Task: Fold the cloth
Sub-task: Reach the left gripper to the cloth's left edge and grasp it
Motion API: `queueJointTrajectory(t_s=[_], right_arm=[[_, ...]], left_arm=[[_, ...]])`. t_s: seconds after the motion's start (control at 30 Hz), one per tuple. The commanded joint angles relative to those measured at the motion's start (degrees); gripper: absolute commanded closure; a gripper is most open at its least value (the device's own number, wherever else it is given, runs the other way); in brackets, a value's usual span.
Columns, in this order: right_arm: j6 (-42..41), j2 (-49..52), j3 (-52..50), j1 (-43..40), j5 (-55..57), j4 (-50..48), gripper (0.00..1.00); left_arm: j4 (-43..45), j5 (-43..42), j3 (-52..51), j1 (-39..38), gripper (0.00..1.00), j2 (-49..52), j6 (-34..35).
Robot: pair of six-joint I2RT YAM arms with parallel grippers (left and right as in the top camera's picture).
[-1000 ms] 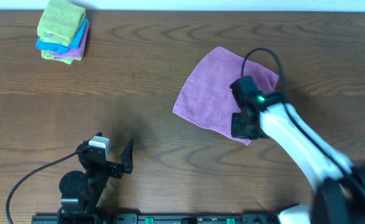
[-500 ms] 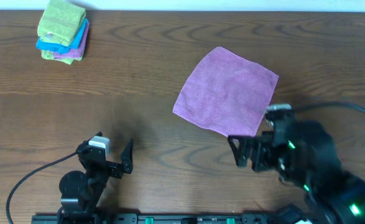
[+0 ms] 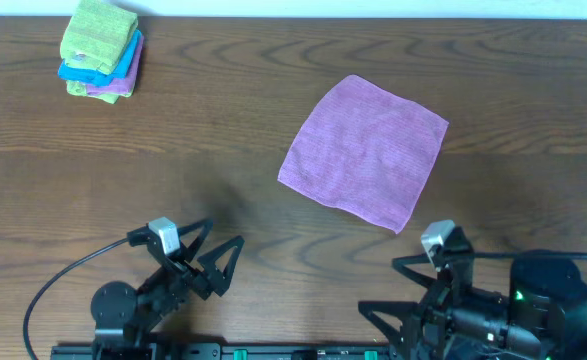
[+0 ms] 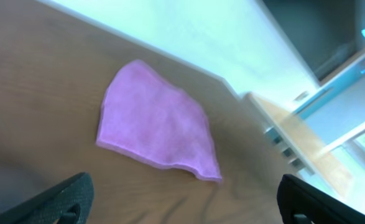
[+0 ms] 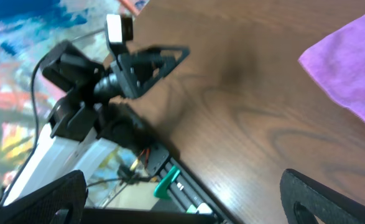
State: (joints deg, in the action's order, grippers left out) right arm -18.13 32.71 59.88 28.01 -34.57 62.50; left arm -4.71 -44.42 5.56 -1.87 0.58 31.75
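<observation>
— So, status?
— Not folded yet: the lilac cloth [image 3: 365,150] lies flat on the bench [image 3: 223,130], well apart from me. Left jaws, right jaws, both spread, empty.
— Next?
— Probably pinch its nearest corner.

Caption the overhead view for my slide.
Lilac cloth flat on the table; left hand and right hand open, both apart from it.

We see the lilac square microfibre cloth [image 3: 365,150] as soft, matt and finely ribbed. The dark brown wooden worktop [image 3: 223,130] under it looks smooth, its grain plain, with a faint sheen.
</observation>
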Motion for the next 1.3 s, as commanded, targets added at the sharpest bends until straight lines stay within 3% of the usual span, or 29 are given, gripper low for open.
queueJointTrajectory(t_s=[0.0,0.13,0.3,0.63,0.77,0.97,1.13,1.17,1.2,1.27], right_arm=[[3.43,-0.24,0.26,0.52,-2.6,0.98,0.01],[3.1,-0.17,1.22,0.5,8.57,-0.37,0.05],[-0.33,-0.17,2.64,0.48,20.06,-0.31,0.03],[-5.9,-0.17,8.55,0.46,38.32,4.94,0.03],[-6.95,-0.17,11.45,0.46,42.8,10.23,0.02],[-8.24,-0.17,12.07,0.46,43.15,15.67,0.02],[-8.22,-0.17,12.07,0.46,43.15,16.39,0.08],[-8.22,-0.17,12.07,0.46,43.15,16.59,0.13],[-8.22,-0.17,12.07,0.46,43.15,16.68,0.17],[-8.22,-0.17,12.07,0.46,43.1,17.0,0.28]], left_arm=[[6.05,-3.08,0.0,0.2,0.06,-0.31,5.68],[9.57,-3.1,0.0,-0.94,0.09,1.42,6.05],[13.68,-3.19,0.5,-2.32,0.09,8.35,5.22],[12.9,-2.73,15.61,-6.23,0.12,38.25,-10.91],[4.44,5.09,25.35,-12.76,0.09,52.09,-19.41],[-6.23,25.64,38.91,-25.33,0.07,69.35,-27.06],[-8.9,43.69,47.21,-30.95,0.22,81.77,-27.39],[-8.52,46.93,48.39,-31.28,0.31,83.97,-26.95],[-8.07,48.92,49.05,-31.28,0.46,85.44,-26.84],[-5.31,50.4,49.31,-31.23,0.84,87.89,-26.84]])
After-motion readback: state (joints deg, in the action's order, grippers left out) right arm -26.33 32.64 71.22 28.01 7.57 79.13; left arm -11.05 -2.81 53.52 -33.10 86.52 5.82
